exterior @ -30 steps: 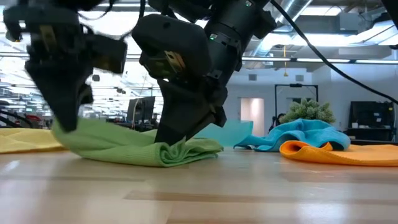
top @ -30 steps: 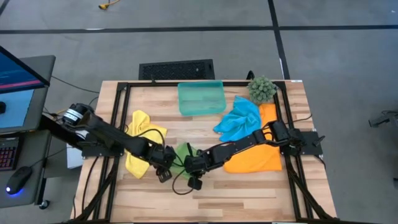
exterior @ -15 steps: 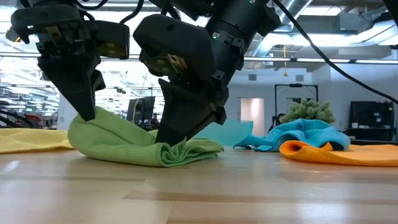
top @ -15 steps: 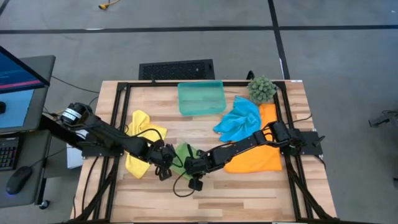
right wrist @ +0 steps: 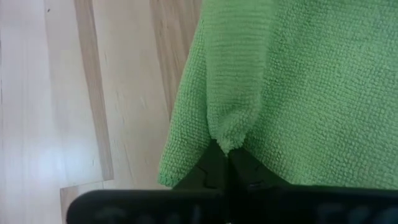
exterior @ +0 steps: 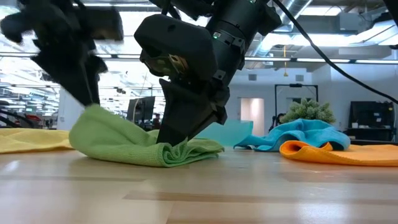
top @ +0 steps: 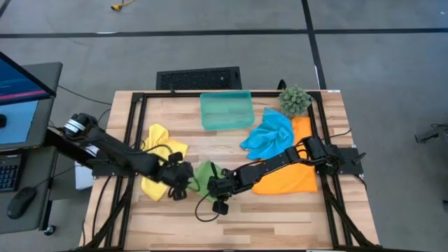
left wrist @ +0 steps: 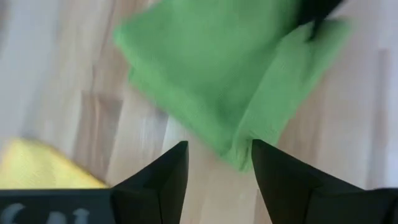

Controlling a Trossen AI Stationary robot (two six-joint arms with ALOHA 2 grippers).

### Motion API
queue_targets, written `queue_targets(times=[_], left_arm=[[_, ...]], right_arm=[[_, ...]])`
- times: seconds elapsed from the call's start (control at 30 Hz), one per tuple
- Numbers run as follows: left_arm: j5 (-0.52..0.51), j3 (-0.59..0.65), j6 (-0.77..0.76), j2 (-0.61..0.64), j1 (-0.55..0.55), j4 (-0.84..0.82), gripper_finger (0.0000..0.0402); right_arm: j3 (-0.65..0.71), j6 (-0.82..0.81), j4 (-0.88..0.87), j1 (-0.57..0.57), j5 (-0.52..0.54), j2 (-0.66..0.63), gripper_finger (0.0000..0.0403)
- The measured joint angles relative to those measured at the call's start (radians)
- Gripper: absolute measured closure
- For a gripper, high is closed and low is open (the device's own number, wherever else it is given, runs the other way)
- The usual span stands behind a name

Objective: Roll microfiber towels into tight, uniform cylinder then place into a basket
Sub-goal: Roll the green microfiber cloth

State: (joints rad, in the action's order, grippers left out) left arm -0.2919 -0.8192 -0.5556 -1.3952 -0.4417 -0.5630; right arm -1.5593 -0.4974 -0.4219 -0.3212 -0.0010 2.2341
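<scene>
My right claw (right wrist: 225, 163) is clamped on a fold of the bright green microfiber towel (right wrist: 298, 81). Left claw (left wrist: 219, 163) stands parted, empty, just above the towel's other end. Towel lies bunched on the wooden surface (top: 280, 210), long axis between my claws.

One camera looked straight down, one looked level across the tabletop (exterior: 199, 193); both wrist cameras closely faced the green towel (right wrist: 298, 81).

The crumpled bright green microfiber towel (right wrist: 292, 93) has a nubbly, looped cloth weave, matt and soft. The pale butcher-block wooden table (right wrist: 74, 93) is smooth with a low sheen, showing streaked grain. The rectangular teal basket (top: 226, 110) looks like translucent, glossy plastic. The right gripper (exterior: 171, 140) and the left gripper (left wrist: 217, 168) have matt black, hard casings.
</scene>
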Motion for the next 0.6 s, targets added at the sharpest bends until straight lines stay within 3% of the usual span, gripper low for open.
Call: queue_targets(times=[0.17,0.4,0.6], left_arm=[[-0.197,0.005,0.107,0.016,-0.152,0.078,0.0232],[-0.219,0.006,0.241,-0.123,-0.246,0.235,0.0232],[-0.267,0.006,0.292,-0.226,-0.206,0.26,0.0232]], right_arm=[[0.0,0.0,0.001,0.001,0.0,0.0,0.0391],[0.0,0.0,0.001,0.001,0.0,0.0,0.039],[0.0,0.0,0.002,0.001,0.001,0.0,0.0395]])
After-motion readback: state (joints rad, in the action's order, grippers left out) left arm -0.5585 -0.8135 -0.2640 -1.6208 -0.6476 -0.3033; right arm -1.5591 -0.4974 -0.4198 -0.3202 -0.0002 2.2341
